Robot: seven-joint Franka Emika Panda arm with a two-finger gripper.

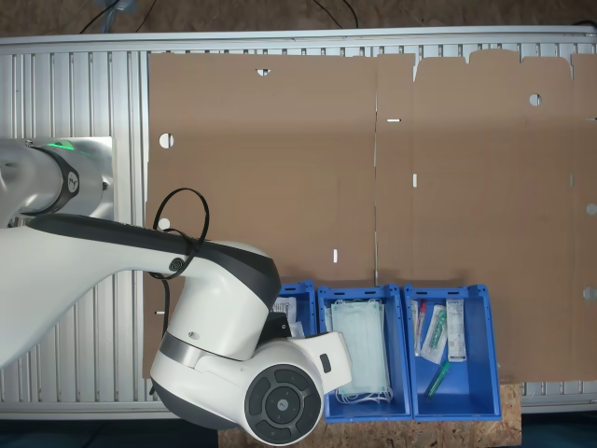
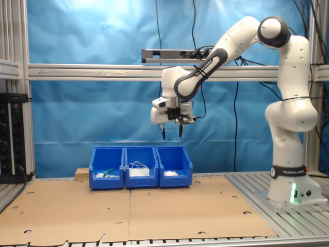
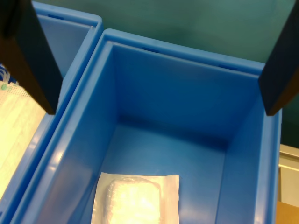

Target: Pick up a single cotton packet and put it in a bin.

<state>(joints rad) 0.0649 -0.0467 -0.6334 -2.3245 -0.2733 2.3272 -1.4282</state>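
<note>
Stands on its white base (image 2: 290,193) at the second exterior view's right, rises, bends at the top joint and reaches across toward the second exterior view's left. Wrist turned down, hand (image 2: 172,135) hanging in the air with dark fingers (image 2: 163,134) pointing straight down, spread apart, nothing between them. In the wrist view, two dark fingers (image 3: 32,56) wide apart at either side. In the first exterior view, white arm (image 1: 215,327) bulks low at the first exterior view's left

A white square cotton packet (image 3: 135,198) lies flat on the floor of an open-top blue bin (image 3: 187,116), with its padded centre bulging, toward six o'clock in the wrist view.
</note>
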